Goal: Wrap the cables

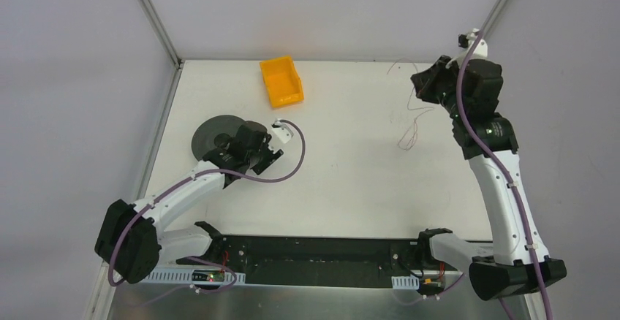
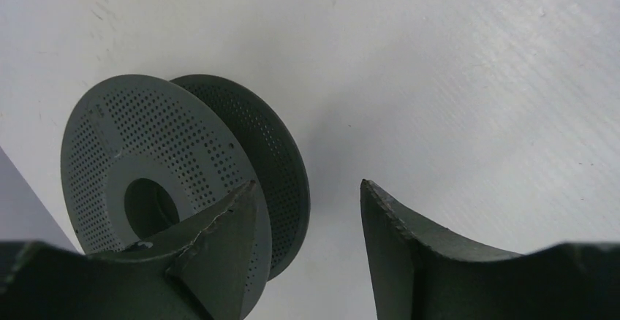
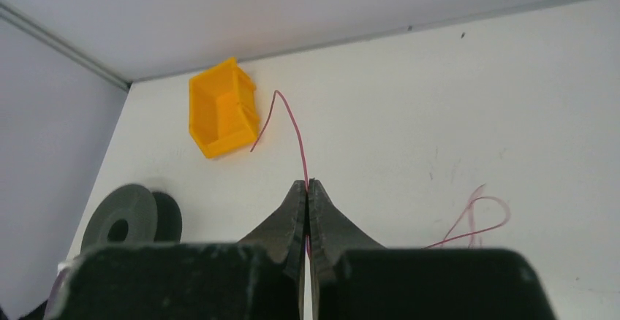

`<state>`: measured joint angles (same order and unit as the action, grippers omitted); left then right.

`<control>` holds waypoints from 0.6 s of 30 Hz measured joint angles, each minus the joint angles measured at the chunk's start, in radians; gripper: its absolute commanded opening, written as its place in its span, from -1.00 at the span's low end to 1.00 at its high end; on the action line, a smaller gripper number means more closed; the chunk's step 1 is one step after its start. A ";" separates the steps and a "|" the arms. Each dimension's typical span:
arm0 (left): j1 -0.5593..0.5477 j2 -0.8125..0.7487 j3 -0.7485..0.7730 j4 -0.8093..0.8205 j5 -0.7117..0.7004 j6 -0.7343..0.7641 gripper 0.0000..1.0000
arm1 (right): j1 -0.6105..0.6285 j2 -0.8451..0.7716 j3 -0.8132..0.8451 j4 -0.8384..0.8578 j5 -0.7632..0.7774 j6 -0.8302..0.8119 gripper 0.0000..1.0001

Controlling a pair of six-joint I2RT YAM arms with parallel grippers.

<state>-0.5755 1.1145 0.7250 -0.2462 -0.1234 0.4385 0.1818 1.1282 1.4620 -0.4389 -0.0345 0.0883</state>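
My right fingers (image 3: pixel 298 214) pinch shut on the hair-thin reddish-brown wire (image 3: pixel 295 126), likely light, limp and slippery, best gripped near its free end, loops trailing on the white tabletop (image 3: pixel 409 115); my left fingers (image 2: pixel 227 240) stand open beside a grey perforated spool (image 2: pixel 146 152).

- The spool (image 2: pixel 146 145) has its lower rim hidden behind a finger of the left pincer (image 2: pixel 308 184).
- Right of the spool, the cable (image 3: pixel 299 137) vanishes between the fingers of the right pincer (image 3: pixel 308 183).
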 measured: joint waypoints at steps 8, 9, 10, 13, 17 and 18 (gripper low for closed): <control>-0.008 0.163 -0.002 0.031 -0.176 0.019 0.04 | 0.021 -0.083 -0.388 0.093 -0.136 0.044 -1.00; -0.008 0.178 -0.002 0.039 -0.202 0.027 0.03 | 0.022 -0.090 -0.418 0.098 -0.153 0.051 -1.00; -0.008 0.192 -0.002 0.050 -0.232 0.035 0.02 | 0.022 -0.101 -0.446 0.103 -0.171 0.058 -1.00; -0.008 0.220 -0.003 0.078 -0.286 0.056 -0.01 | 0.022 -0.132 -0.484 0.123 -0.204 0.070 -1.00; -0.008 0.253 -0.006 0.122 -0.354 0.084 -0.10 | 0.023 -0.182 -0.525 0.161 -0.236 0.085 -1.00; -0.008 0.259 -0.009 0.135 -0.369 0.089 -0.15 | 0.023 -0.189 -0.530 0.165 -0.241 0.087 -1.00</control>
<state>-0.5838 1.3731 0.7158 -0.1116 -0.4919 0.5274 0.2047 0.9390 0.9321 -0.2737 -0.2756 0.1757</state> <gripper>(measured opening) 0.477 0.008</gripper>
